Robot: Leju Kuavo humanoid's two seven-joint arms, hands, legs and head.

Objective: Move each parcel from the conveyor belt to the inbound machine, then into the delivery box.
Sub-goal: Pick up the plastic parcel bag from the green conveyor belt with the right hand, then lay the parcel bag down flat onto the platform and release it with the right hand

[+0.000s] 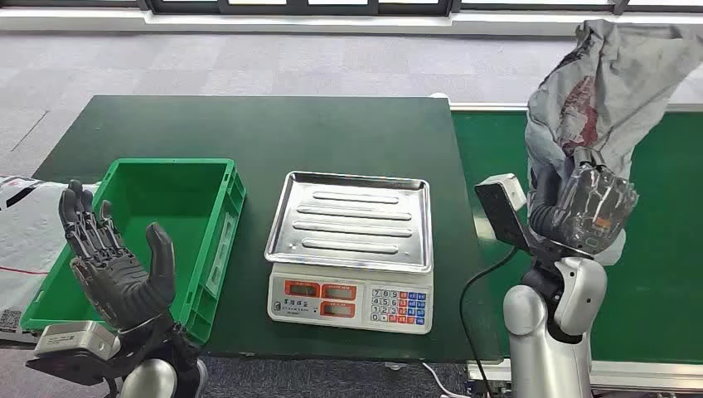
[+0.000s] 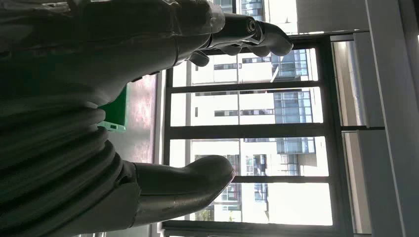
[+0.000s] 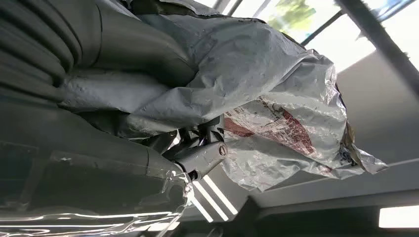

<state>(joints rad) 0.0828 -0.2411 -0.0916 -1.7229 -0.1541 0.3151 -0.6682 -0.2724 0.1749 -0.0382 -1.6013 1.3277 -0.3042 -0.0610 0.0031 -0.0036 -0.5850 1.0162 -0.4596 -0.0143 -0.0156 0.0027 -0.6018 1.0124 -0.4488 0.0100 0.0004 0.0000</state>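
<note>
My right hand (image 1: 584, 207) grips a crumpled grey plastic parcel (image 1: 601, 79) with a red print, held up above the green conveyor belt (image 1: 663, 249) to the right of the scale. The right wrist view shows the parcel (image 3: 276, 98) bunched in my right hand (image 3: 148, 123), its fingers closed around it. The silver tray of the inbound machine (image 1: 352, 217), a scale with a keypad, sits empty at the table's middle. The green delivery box (image 1: 157, 224) at the left holds nothing. My left hand (image 1: 116, 261) is raised beside the box, fingers spread, empty; the left wrist view shows my left hand (image 2: 163, 98) open too.
The dark green table (image 1: 249, 133) carries the scale and box. A black cable (image 1: 477, 290) hangs from my right wrist's camera. White parcels (image 1: 21, 240) lie left of the box. Grey carpet lies beyond the table.
</note>
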